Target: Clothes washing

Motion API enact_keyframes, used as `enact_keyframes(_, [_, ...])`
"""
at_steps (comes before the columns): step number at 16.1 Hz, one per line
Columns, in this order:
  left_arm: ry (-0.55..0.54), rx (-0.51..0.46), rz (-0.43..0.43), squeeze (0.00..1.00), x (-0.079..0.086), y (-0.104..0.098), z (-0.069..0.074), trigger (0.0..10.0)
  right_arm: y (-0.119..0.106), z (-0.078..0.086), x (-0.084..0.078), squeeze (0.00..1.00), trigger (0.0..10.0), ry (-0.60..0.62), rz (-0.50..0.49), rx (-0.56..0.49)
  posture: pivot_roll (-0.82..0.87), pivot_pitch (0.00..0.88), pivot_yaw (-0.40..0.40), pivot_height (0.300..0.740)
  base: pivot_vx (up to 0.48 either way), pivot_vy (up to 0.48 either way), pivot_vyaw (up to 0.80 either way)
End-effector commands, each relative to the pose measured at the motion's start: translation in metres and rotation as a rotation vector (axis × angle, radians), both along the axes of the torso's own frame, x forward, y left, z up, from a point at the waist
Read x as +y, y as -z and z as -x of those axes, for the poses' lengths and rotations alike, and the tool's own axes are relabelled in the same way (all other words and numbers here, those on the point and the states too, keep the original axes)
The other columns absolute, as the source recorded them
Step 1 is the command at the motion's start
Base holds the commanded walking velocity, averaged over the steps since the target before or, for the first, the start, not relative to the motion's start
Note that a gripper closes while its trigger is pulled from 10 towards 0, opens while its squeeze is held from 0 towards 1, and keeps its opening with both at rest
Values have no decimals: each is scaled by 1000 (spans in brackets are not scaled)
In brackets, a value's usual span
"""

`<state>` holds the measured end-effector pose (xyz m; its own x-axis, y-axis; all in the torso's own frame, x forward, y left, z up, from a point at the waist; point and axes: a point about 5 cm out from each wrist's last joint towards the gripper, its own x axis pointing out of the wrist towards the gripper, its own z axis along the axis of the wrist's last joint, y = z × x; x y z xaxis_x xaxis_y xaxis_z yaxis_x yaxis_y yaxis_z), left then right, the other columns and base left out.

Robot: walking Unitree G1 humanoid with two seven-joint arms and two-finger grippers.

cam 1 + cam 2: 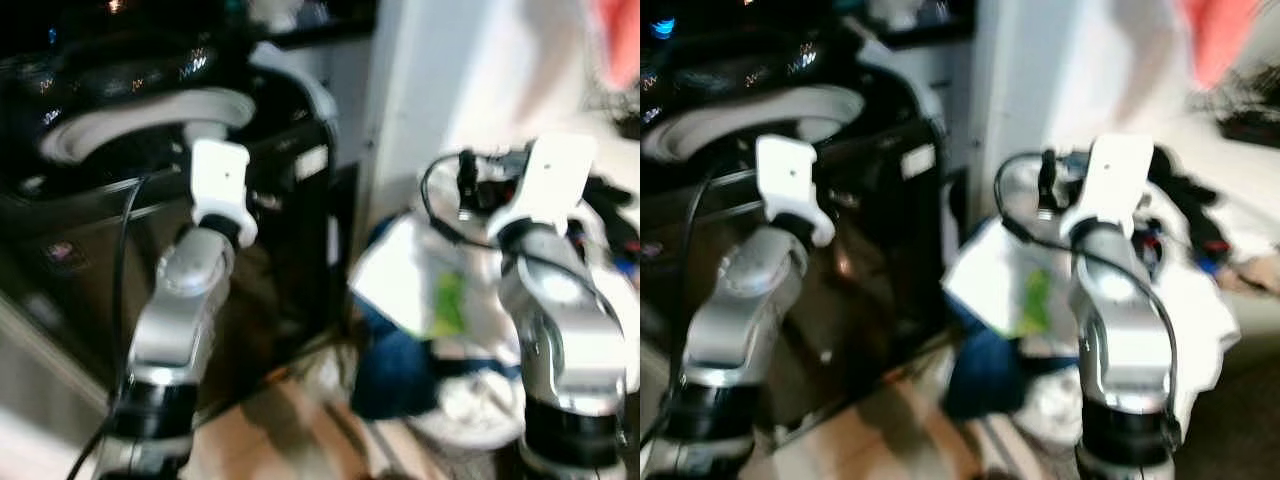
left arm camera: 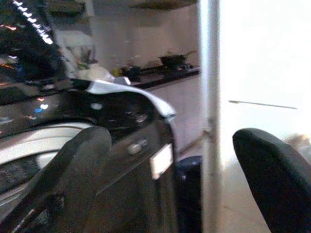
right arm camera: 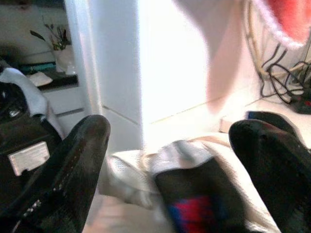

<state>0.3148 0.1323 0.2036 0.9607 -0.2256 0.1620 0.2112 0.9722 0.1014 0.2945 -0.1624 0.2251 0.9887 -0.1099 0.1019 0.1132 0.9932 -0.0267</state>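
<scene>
Washer (image 1: 150,190): black top-loader on the robot's left, pale ring of its opening facing up; the drum's inside is too dark and blurred to read.
Left gripper (image 2: 170,189): raised in front of the washer, fingers spread wide with nothing between them; the washer's front and a white label (image 2: 161,160) show through the gap.
Right gripper (image 3: 170,179): raised over the clothes pile, fingers wide apart and holding nothing.
Clothes (image 1: 440,300): heap right of the washer, beside a white wall (image 1: 450,80); white, dark blue and a green patch, single garments not tellable through blur.
Dark cloth (image 3: 199,199): lies between the right fingers, with a red-and-blue mark, blurred.
Red item (image 3: 286,17): cut off at the frame edge.
</scene>
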Motion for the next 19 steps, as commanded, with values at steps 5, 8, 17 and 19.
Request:
enact_keyframes(5, [17,-53,-25,0,-5,-6,-1,10000,-5,3,4,0,10000,-30,17,6,-4,0,35,740,0,0,-800])
enact_keyframes(8, [47,-61,-39,0,-8,-8,-4,10000,8,5,14,0,10000,-123,9,77,-2,0,30,740,0,116,-267])
enact_keyframes(17, [46,-51,-27,0,-8,-5,-7,10000,12,7,14,0,10000,-120,-7,95,-1,0,28,740,0,346,0])
enact_keyframes(19, [45,-49,-27,0,-8,-5,-8,10000,13,7,13,0,10000,-113,-9,97,0,0,31,740,0,337,0])
